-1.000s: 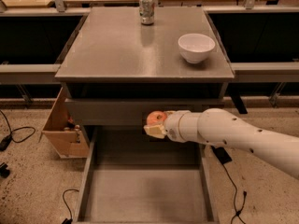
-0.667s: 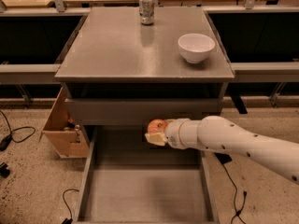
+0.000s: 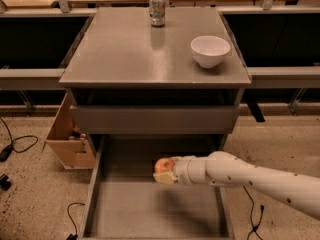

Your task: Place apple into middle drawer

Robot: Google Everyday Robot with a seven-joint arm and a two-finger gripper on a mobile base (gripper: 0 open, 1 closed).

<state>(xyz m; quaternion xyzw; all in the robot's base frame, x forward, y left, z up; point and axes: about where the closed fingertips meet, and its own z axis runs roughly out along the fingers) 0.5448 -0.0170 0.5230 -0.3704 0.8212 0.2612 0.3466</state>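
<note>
The apple (image 3: 164, 164), small and red-orange with a paler patch, is held in my gripper (image 3: 165, 171) just above the floor of the open middle drawer (image 3: 135, 204). The drawer is a wide gray tray with low side walls, pulled out toward the camera below the cabinet. My white arm (image 3: 250, 176) reaches in from the right and lies across the drawer's right wall. The gripper sits at the drawer's back middle, just in front of the cabinet opening. Its fingers are closed around the apple.
A white bowl (image 3: 210, 50) and a drink can (image 3: 157, 9) stand on the gray cabinet top (image 3: 125, 49). A closed drawer front (image 3: 152, 119) sits above the open one. A cardboard box (image 3: 67, 136) stands left of the cabinet. Cables lie on the speckled floor (image 3: 30, 194).
My gripper with the apple has moved down and slightly forward, from in front of the cabinet's lower opening to low inside the open drawer.
</note>
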